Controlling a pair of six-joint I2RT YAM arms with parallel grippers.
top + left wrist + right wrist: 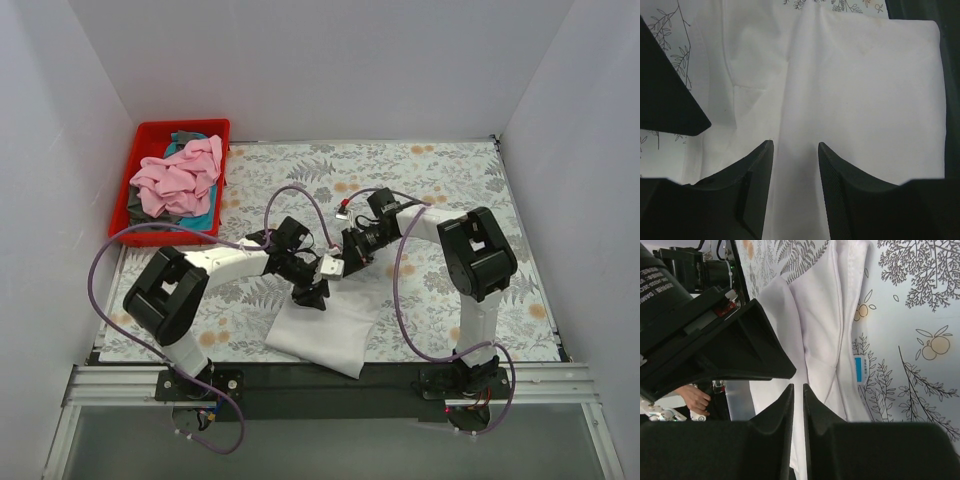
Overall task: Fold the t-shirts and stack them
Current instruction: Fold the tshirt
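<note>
A large white t-shirt (335, 325) lies partly folded on the floral table near the front edge. My left gripper (313, 297) is open at the shirt's far left corner, its jaws straddling a crease in the white cloth (865, 100). My right gripper (333, 268) is just beyond it, its jaws nearly together with a thin fold of the white shirt (815, 315) between them. In its own views the left gripper (795, 145) shows a wide gap and the right gripper (798, 386) a narrow one. Pink (180, 178), teal (200, 215) and grey (135, 205) shirts lie heaped in the bin.
The red plastic bin (180, 127) stands at the back left corner. White walls close in the table on three sides. Purple cables loop over both arms. A blue label (859, 369) shows at the shirt's edge. The left arm's finger (730, 350) sits close beside my right gripper.
</note>
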